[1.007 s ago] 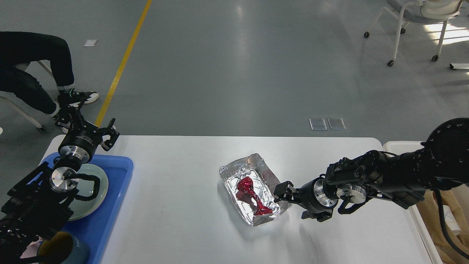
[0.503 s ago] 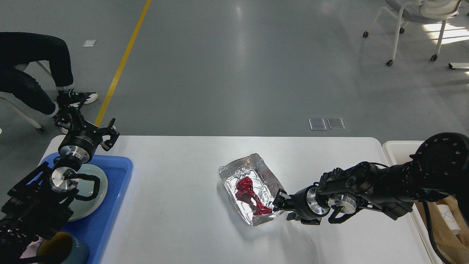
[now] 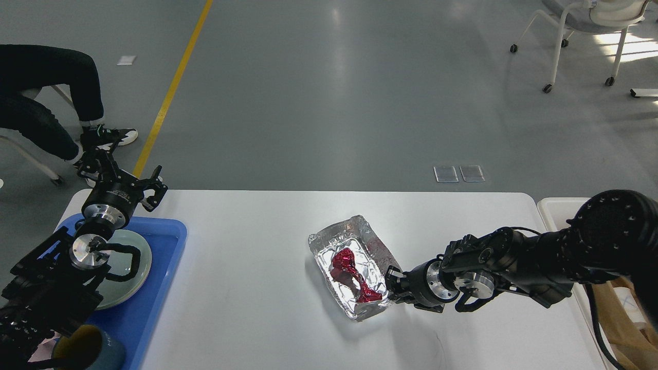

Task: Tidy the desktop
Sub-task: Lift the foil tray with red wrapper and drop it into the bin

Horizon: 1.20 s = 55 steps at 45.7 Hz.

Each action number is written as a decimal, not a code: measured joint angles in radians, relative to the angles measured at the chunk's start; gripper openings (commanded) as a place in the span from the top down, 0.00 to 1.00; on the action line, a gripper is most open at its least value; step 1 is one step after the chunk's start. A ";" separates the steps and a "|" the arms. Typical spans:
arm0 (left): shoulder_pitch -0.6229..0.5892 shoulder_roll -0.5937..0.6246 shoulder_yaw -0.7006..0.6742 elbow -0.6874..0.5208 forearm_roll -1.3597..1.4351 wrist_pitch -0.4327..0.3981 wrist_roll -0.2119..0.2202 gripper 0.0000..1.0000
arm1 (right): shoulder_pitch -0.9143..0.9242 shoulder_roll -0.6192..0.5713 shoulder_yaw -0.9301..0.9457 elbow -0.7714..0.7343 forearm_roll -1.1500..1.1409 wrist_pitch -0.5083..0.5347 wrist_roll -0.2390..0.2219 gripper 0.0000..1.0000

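Observation:
The white desktop (image 3: 247, 288) bears a crumpled silver foil tray (image 3: 329, 234) near its middle, with a red crumpled wrapper (image 3: 354, 275) lying inside. My right gripper (image 3: 393, 288) reaches in from the right and is closed on the foil tray's near right corner rim. My left gripper (image 3: 123, 172) is open and empty. It hangs above the table's far left corner, just beyond the blue tray (image 3: 154, 288).
The blue tray holds a pale green plate (image 3: 128, 272) and a dark cup (image 3: 90, 349) at the near left. A cream-white bin (image 3: 558, 205) stands off the table's right edge. A seated person's legs (image 3: 46, 92) are at far left, a wheeled chair (image 3: 591, 20) at far right.
My right gripper moved left to the foil tray's near right corner and its fingers closed on the rim. The tray shifted slightly. The left arm has not moved.

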 measured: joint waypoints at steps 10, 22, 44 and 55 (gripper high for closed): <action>0.000 0.000 0.000 0.000 0.000 0.000 0.000 0.03 | 0.069 -0.049 -0.013 0.035 0.002 0.056 -0.011 1.00; 0.000 0.000 0.000 0.000 0.000 0.000 0.000 0.03 | 0.227 -0.189 -0.021 0.104 0.002 0.206 -0.012 1.00; 0.000 0.000 0.000 0.000 0.000 0.000 0.000 0.03 | 0.744 -0.486 -0.204 0.172 -0.002 0.603 -0.009 1.00; 0.000 0.000 0.000 0.000 0.000 0.000 0.000 0.03 | 0.858 -0.527 -0.326 0.153 -0.008 0.608 -0.009 1.00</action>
